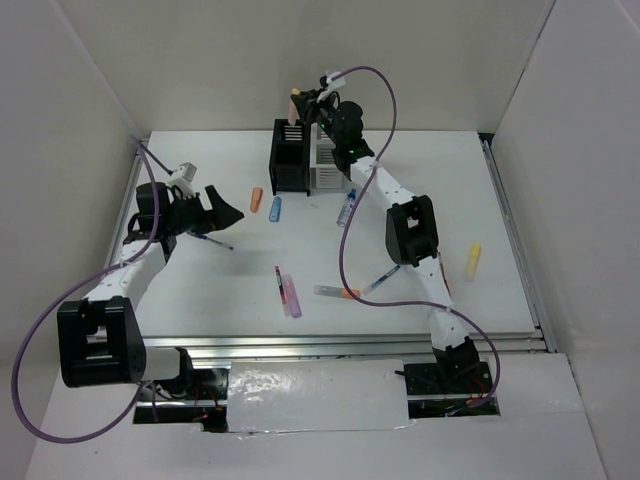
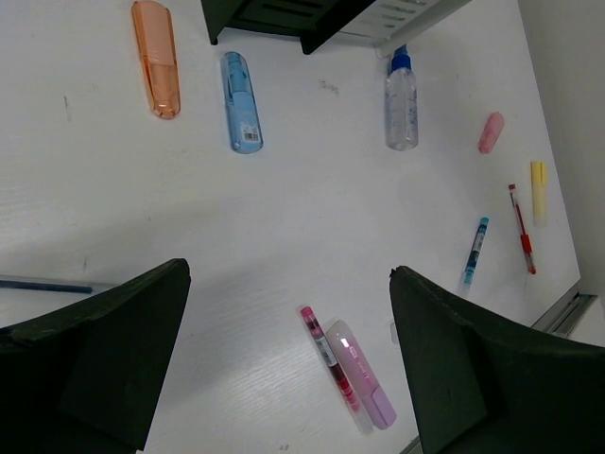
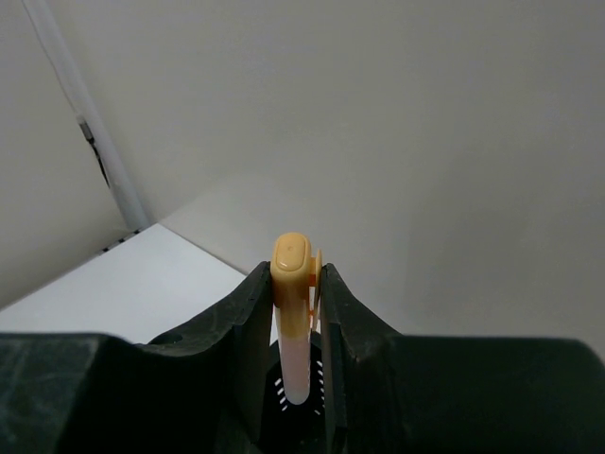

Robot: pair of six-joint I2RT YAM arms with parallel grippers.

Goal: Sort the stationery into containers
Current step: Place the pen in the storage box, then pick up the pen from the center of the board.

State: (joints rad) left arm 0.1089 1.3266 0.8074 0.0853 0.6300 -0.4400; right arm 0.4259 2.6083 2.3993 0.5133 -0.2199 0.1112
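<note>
White table (image 1: 200, 290) — right gripper (image 3: 298, 276) pinches orange marker (image 3: 292, 312) over black box (image 1: 290, 165); left gripper (image 2: 288, 284) spread.

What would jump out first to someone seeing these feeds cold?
The right gripper, raised at the far side of the table above the black box and white box, clamps a pale orange marker upright. The left gripper hangs open over the left side, while a purple marker, a yellow marker and other stationery lie scattered flat.

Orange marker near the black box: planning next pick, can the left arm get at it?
Probably yes: the left gripper is open and empty, and the orange marker lies flat, apart from the blue marker.
</note>
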